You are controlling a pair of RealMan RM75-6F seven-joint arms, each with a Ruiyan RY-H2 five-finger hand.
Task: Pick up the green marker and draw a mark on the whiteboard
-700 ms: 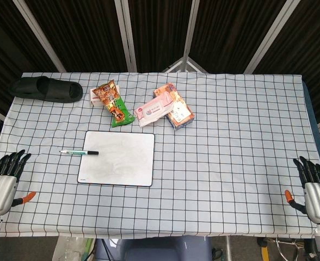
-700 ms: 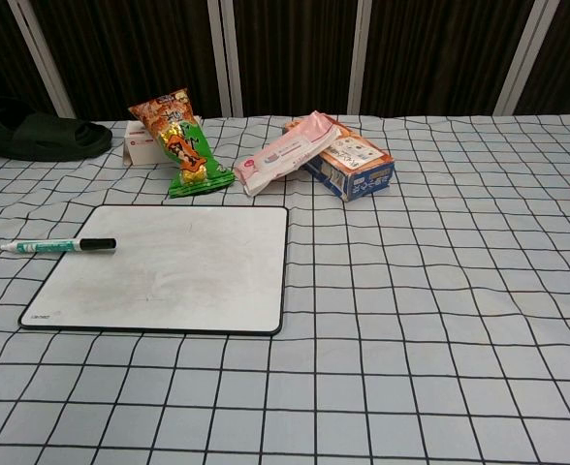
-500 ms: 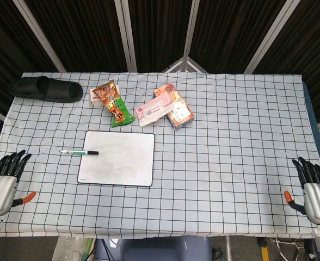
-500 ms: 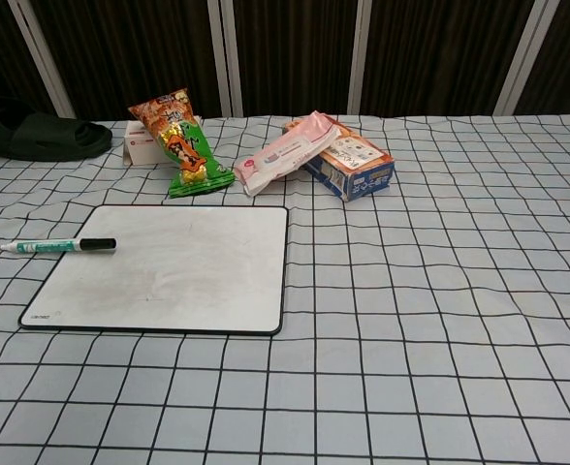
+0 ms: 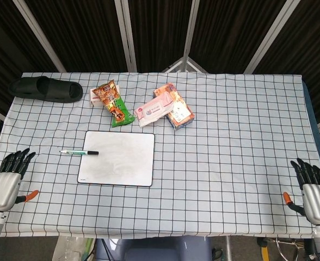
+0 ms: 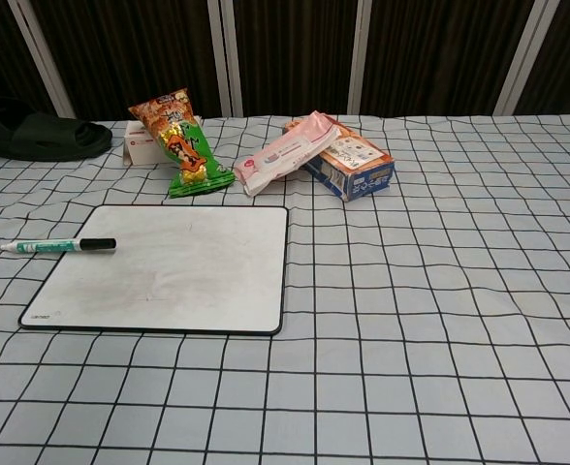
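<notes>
Green marker (image 5: 79, 152) lies across the left edge of the whiteboard (image 5: 118, 158), its black cap resting on the board, on our checked counter (image 5: 231, 141). Our left hand (image 5: 5, 182) and right hand (image 5: 312, 187) sit at the near corners, fingers spread, holding nothing, well apart from the marker.

No lettering I can actually read in either view. Small dark mark at the near left corner of the whiteboard (image 6: 164, 266), too small to read. Print on the orange and green snack bag (image 6: 180, 141), the pink pack (image 6: 283, 153), the orange and blue box (image 6: 355, 163) and the small white box (image 6: 142, 142): all blurred.
</notes>
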